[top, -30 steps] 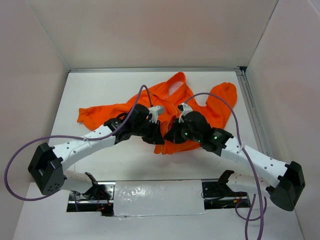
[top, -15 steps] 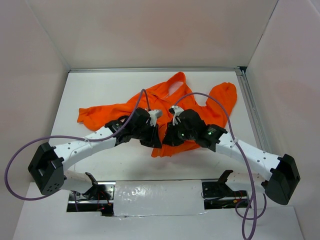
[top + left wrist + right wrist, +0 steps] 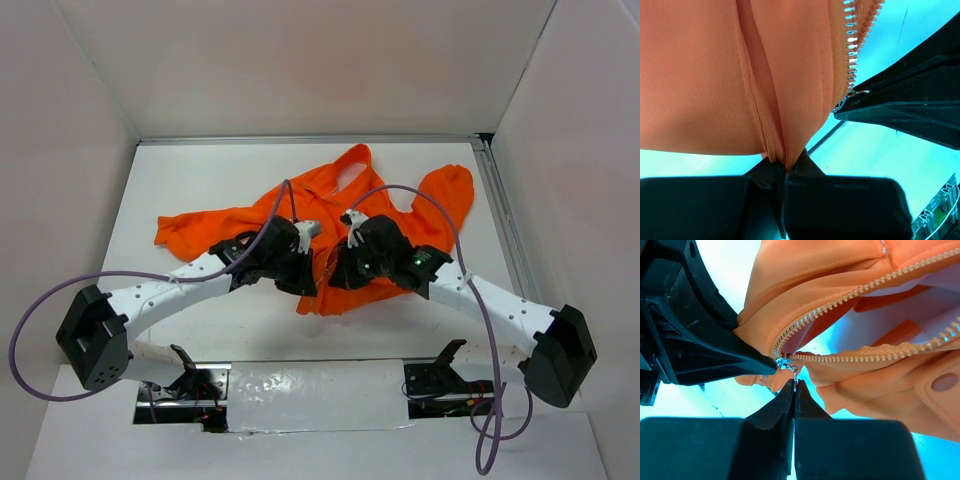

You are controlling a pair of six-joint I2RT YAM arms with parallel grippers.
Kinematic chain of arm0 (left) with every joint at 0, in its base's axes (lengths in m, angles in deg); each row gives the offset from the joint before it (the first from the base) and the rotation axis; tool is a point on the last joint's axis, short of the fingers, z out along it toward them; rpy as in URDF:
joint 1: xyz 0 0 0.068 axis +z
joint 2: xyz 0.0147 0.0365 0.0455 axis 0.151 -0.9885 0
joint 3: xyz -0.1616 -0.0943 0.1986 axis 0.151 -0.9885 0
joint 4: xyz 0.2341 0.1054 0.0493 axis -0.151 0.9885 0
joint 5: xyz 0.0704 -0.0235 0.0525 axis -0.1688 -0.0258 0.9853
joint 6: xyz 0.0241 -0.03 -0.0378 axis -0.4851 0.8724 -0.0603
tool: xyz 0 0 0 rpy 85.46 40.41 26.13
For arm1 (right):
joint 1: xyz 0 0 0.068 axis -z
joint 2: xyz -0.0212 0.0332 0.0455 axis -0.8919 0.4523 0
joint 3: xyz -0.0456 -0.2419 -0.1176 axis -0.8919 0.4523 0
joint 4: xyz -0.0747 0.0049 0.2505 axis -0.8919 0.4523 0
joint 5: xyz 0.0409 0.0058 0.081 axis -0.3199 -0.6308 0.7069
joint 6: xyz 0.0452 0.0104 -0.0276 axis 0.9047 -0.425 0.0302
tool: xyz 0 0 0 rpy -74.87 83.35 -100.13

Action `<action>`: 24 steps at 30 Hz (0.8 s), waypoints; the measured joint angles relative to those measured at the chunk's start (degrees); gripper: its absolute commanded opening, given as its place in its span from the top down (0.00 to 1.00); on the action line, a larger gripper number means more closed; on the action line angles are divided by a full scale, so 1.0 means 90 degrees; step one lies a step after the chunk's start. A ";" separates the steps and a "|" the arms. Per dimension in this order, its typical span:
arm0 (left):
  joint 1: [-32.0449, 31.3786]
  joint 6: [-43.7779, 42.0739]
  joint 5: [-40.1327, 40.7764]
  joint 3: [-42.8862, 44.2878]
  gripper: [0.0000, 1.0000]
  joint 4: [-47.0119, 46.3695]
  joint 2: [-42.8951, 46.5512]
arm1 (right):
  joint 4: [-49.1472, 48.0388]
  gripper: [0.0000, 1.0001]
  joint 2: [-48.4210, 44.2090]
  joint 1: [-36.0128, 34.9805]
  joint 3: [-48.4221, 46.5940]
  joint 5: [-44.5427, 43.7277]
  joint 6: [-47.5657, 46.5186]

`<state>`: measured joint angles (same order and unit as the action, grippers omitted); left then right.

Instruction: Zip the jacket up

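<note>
**Item:** jacket [image 3: 405,205], orange fleece with pale lining and a silver-toothed front zipper [image 3: 865,287].

**Handling:** Judged light, soft and limp. Expect it to bunch and ride along with any pull unless you brace it. Take it at two points only: the small metal zipper pull [image 3: 793,371] and the hem [image 3: 775,145] just below the slider [image 3: 784,361].

**Holds:**
- Your left claw [image 3: 784,167] is pressed together on a fold of the hem. The fabric bulges away beyond its tips, and the zipper teeth run just to its right.
- Your right claw [image 3: 794,388] has its tips pressed together, pinching the zipper pull. The slider sits directly beyond them, where the two tooth rows meet.
- The two claws sit just beside each other.

**Location:** The jacket lies on the white worktop [image 3: 190,175], mostly beyond both claws. Its sleeves are spread to either side and the front is open past the slider.
</note>
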<state>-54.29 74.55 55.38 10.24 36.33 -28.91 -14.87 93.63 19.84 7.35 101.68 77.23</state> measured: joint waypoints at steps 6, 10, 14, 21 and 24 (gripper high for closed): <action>-0.0002 0.0034 0.0022 0.0000 1.00 -0.0117 0.0007 | -0.0017 1.00 -0.0277 0.0005 0.0000 -0.0318 0.0083; -0.0058 0.0129 0.0022 -0.0024 1.00 -0.0328 0.0136 | -0.0027 1.00 -0.0527 -0.0053 -0.0002 -0.1078 0.0372; -0.0260 0.0369 0.0024 -0.0313 1.00 -0.0325 0.0367 | 0.0066 1.00 -0.0430 0.0041 -0.0177 -0.1872 0.0695; -0.0724 0.0940 0.0143 -0.0636 1.00 0.0010 0.0610 | 0.0321 1.00 0.0619 0.0942 -0.0835 -0.2754 0.0962; -0.0896 0.1212 0.0102 -0.0882 1.00 0.0335 0.0816 | 0.0393 1.00 0.1197 0.1518 -0.1256 -0.3072 0.0979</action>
<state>-62.35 85.46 56.29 2.31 39.34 -21.57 -11.33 104.40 33.50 -3.96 74.03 86.04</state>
